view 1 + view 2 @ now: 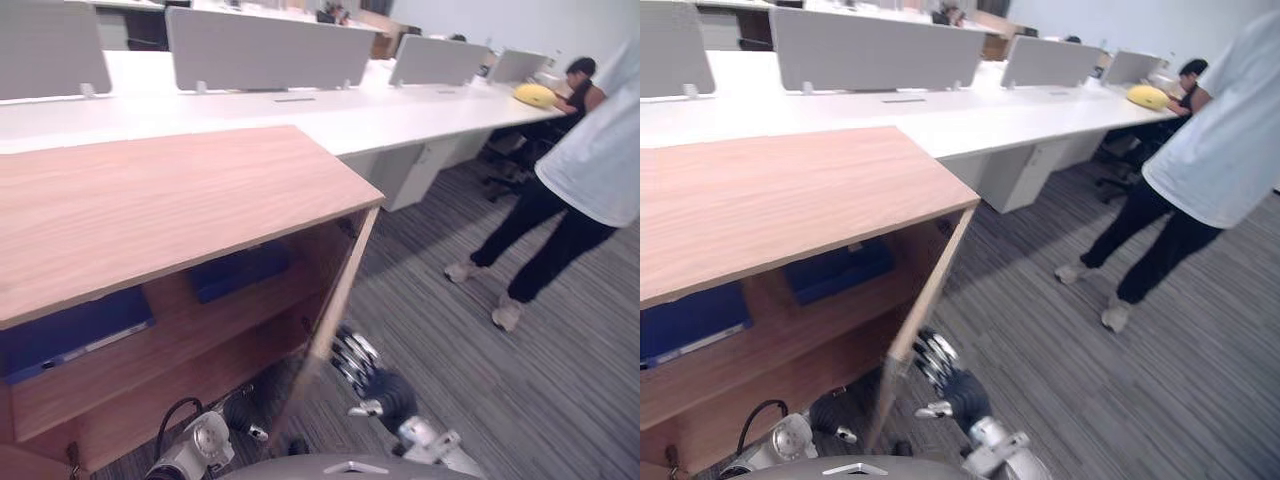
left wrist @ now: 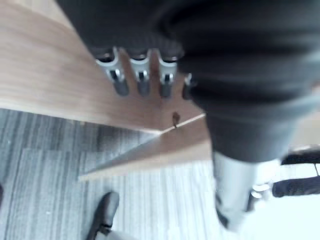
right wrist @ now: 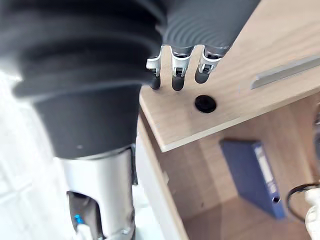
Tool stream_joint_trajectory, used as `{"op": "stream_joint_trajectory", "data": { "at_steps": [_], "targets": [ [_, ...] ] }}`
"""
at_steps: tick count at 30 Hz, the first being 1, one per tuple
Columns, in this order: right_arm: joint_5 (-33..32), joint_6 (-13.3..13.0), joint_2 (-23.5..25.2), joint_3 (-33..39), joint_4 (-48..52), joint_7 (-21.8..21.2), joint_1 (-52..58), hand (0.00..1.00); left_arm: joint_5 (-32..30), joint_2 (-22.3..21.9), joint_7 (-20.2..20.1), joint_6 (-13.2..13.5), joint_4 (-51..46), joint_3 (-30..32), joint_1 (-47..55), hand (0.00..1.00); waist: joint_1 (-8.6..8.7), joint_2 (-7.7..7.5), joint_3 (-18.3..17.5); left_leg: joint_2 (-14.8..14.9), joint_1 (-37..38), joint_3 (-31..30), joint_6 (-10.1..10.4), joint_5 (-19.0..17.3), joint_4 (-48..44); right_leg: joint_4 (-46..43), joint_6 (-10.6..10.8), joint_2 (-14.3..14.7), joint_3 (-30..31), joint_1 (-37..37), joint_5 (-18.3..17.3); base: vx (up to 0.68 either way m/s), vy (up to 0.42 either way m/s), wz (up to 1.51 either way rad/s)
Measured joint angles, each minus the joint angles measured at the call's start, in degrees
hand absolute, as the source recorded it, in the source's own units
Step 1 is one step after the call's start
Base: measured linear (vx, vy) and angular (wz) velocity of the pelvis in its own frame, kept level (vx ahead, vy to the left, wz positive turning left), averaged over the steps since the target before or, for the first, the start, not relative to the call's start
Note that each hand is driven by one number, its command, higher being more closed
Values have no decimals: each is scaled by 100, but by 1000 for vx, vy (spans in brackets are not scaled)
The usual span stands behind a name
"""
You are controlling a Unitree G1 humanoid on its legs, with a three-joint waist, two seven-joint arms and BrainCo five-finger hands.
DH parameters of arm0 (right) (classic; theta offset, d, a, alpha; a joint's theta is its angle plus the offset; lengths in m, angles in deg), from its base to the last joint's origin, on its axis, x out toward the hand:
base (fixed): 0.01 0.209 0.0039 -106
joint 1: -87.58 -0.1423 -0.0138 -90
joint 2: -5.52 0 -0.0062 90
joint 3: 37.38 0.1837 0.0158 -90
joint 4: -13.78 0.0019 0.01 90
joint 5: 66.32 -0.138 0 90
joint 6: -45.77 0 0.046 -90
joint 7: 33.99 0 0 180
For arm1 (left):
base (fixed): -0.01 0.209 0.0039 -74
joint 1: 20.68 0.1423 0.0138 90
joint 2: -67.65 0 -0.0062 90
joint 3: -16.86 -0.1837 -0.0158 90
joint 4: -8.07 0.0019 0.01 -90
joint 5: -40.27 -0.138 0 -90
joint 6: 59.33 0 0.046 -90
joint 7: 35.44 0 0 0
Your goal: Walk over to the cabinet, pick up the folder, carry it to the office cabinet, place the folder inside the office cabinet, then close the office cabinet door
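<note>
since the blue folder (image 1: 240, 270) already lies on the office cabinet (image 1: 180, 200) shelf, push the open door (image 1: 340, 290) flat with the straight-fingered, empty right hand (image 1: 365, 372), 1st drawing the slack, empty left hand (image 2: 142, 80) clear of its swing.

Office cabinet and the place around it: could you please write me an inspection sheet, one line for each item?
Surface: wooden cabinet top, nothing seen on it.
Job's things: two blue folders lying on the shelf inside; door open.
Clutter: yellow object on the far desk.
Hands: right hand, fingers straight, at the door's outer face near its lock hole; left hand, fingers straight, by a wood panel, holding nothing.
Cables: a black one looping near the left hand.
Surroundings: long white desks with grey dividers; striped carpet; one person standing at the right, another seated at the far desk.
</note>
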State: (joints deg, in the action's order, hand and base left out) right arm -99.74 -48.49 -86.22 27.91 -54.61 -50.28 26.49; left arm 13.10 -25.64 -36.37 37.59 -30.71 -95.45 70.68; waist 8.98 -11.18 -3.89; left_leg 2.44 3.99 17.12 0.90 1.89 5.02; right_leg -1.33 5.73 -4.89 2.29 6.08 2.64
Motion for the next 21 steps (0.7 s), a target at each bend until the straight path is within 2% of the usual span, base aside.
{"op": "stream_joint_trajectory", "data": {
  "at_steps": [3, 6, 12, 15, 19, 21],
  "targets": [
    [4, -128, 203, -217, -43, 0, -617, 0, 0, 24, 1, -1, 0, -24, 5, 0, -122, -49, -34, -28, -102, -160, -12, 48, 1, 11, -1, -49, -132, -6, 0, -1, -5, 36],
    [61, -195, 338, -321, -607, 46, -1135, 0, 4, 21, 5, -4, 0, -20, 24, 0, -182, -76, -39, -105, -211, -329, -62, 94, 2, 24, 0, -113, -323, -15, 1, 14, 9, 35],
    [320, -424, 625, 256, -2271, 511, -2536, 0, 127, 4, 98, -8, -75, 196, -1, 0, -388, -36, -4, -257, -579, -752, -175, 175, 1, 230, 18, -272, -724, -17, 6, 25, 33, 43],
    [621, -637, 648, 639, -2675, 723, -2862, 0, 234, -36, 185, -14, -82, 405, 2, 0, -573, 102, 121, -379, -731, -1004, -206, 195, 1, 262, 45, -384, -963, -54, -1, 45, 56, 57],
    [975, -846, 664, 1085, -3029, 845, -3252, 0, 238, 30, 227, -29, -79, 870, 67, 0, -591, 274, 386, -494, -735, -1247, -234, 178, 1, 266, 65, -490, -1142, -220, -14, 67, 63, 45],
    [1118, -904, 696, 1214, -3139, 918, -3352, 0, 285, 86, 291, -38, -69, 972, 101, 0, -613, 269, 412, -506, -753, -1261, -257, 162, 0, 271, 80, -496, -1158, -219, 12, 66, 19, 11]
  ]
}}
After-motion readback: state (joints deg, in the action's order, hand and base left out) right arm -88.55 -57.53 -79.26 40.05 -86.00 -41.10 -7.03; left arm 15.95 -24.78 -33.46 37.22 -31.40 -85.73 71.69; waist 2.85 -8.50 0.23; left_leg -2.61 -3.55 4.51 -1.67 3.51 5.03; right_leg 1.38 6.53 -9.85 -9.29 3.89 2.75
